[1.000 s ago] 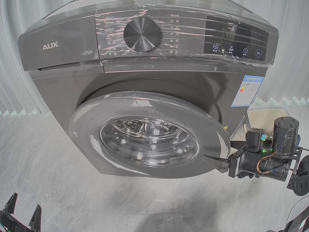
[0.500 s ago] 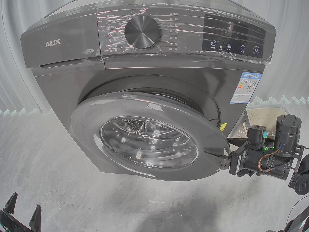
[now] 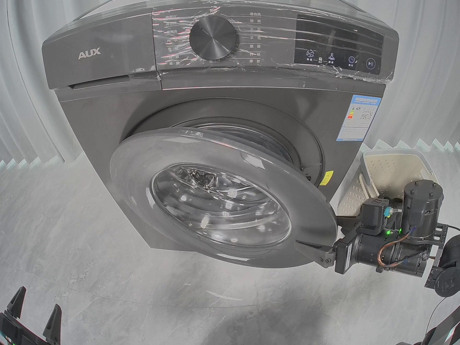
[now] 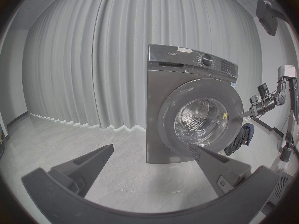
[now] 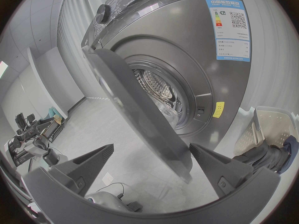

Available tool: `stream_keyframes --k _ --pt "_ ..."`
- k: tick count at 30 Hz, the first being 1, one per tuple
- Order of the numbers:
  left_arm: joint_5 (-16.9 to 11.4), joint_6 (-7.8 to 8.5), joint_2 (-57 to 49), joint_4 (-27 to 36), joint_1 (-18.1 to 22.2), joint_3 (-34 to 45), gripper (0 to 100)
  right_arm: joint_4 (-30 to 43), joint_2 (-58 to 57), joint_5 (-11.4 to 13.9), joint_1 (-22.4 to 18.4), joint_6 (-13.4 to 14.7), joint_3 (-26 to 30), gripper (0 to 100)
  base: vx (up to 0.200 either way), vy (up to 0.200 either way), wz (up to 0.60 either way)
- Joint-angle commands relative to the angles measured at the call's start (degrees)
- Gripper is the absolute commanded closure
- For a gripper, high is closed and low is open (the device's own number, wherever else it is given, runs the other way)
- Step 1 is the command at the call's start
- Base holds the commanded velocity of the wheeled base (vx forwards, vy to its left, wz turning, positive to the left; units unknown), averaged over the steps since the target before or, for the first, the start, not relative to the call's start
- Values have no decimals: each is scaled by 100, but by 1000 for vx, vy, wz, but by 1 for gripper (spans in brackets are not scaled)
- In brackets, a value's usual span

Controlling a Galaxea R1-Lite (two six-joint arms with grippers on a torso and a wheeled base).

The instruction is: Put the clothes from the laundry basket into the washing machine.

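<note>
Washing machine [image 3: 120, 120]: grey front-loader standing on the pale floor [image 3: 72, 245], a pleated curtain [image 4: 78, 63] behind it.
Door [image 3: 306, 207]: round, hinged on the machine's left side and swung partway out, so that its free edge stands off the front panel on the robot's right.
Door glass [image 3: 220, 204]: clear bowl in the middle of the door, showing reflections.
Drum [image 5: 157, 84]: perforated metal, seen through the gap between door and opening in the right wrist view; its contents cannot be made out.
Control knob [image 3: 213, 38]: centred on the top panel, under wrinkled film.
Laundry basket [image 3: 390, 168]: cream and perforated, on the floor just beside the machine's front right corner.
Clothes [image 5: 268, 156]: dark garments draped over the basket's rim on the side nearer the robot, partly hanging outside it.
Right gripper [image 3: 314, 254]: at the door's free edge, low on its right side. Its fingers [image 5: 215, 162] are spread apart with the door's rim passing between them; whether a finger touches the rim cannot be told.
Left gripper [image 3: 38, 300]: low on the robot's left, above the floor and well apart from the machine, fingers [image 4: 93, 159] spread and holding nothing.
Energy label [image 3: 359, 117]: blue and white, on the front panel's upper right.
</note>
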Motion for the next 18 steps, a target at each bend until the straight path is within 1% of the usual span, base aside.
stream_keyframes --k 1,4,5,10,15,18 --pt "-2 -2 -84 -1 0 92 0 -3 -65 1 -18 1 5 0 0 0 0" --pt "-2 7 -84 -1 0 92 0 -3 -21 -7 -27 1 -48 0 0 0 0" --pt "-2 -2 -84 -1 0 92 0 -3 -4 -7 -115 1 -101 0 -200 0 0" --pt "-2 7 -84 -1 0 92 0 -3 154 1 -141 1 -180 0 -200 0 0" --pt "-2 -2 -84 -1 0 92 0 -3 154 36 -27 1 -92 0 0 0 0" --pt "-2 -2 -84 -1 0 92 0 -3 102 28 140 19 -13 0 0 0 0"
